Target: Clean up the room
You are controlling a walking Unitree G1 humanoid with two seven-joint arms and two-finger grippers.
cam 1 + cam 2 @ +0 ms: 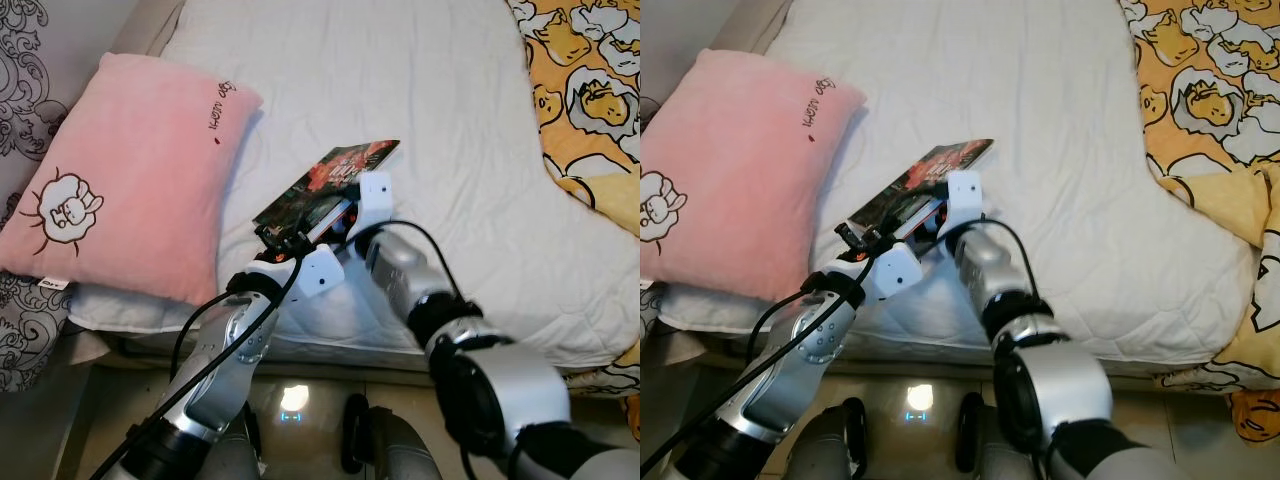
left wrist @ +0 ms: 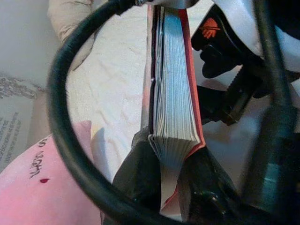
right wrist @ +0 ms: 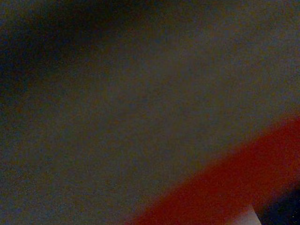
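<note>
Your left pincer (image 1: 290, 240) is clamped on the book (image 1: 335, 175), fingers (image 2: 140, 173) either side of its pages, holding it just above the bed (image 1: 400, 90) near the front edge, beside the pink pillow (image 1: 130, 170). Your right pincer (image 1: 340, 215) is at the book too; I cannot tell its state. The book is in hand but not yet stowed, so tidying looks early.
</note>
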